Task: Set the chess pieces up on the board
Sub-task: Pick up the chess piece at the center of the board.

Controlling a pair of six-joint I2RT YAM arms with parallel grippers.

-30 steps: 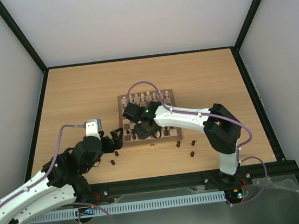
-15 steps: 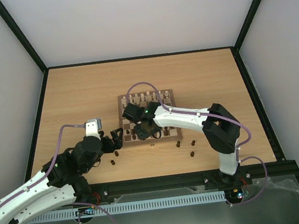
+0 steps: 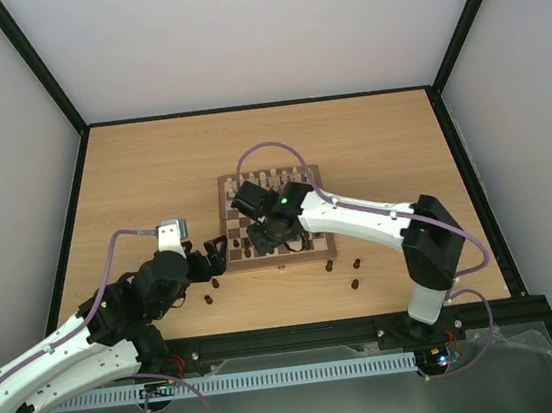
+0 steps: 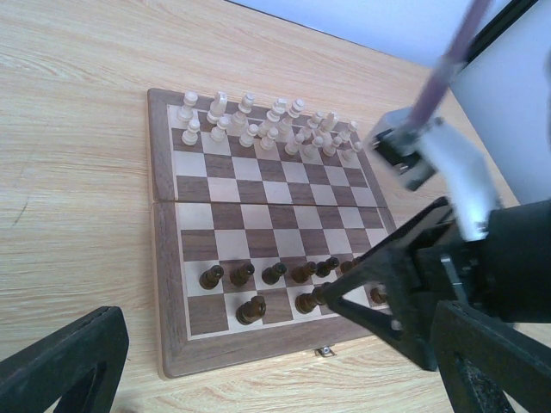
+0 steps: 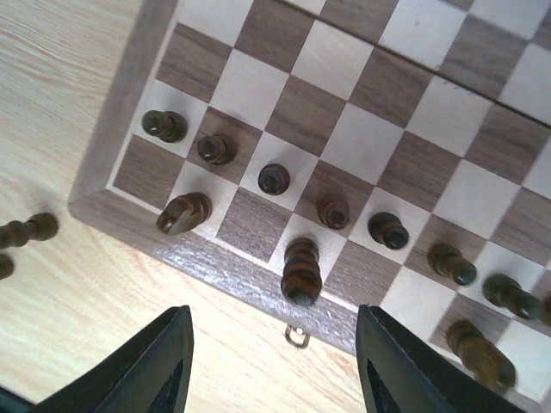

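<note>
Apart go the jaws of the right gripper (image 5: 272, 353): they were shut a second ago and now stand spread and empty over the near edge of the board (image 4: 258, 196) at mid-table. A dark piece (image 5: 301, 271) stands free on the front row. Cream pieces (image 4: 258, 129) fill the far rows. The left gripper (image 3: 214, 257) hangs wide open at the board's lower left, near stray dark pieces (image 3: 213, 285).

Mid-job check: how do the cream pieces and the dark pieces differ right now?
Colour: the cream pieces are pale, the dark pieces deep brown.
Place: the cream ones line the far two rows of the board; the dark ones stand in the near two, by the clasp.
Progress: the cream rows look full, while the dark back row has gaps and several dark ones sit off the board on the table.
Both are small turned wooden figures.
</note>
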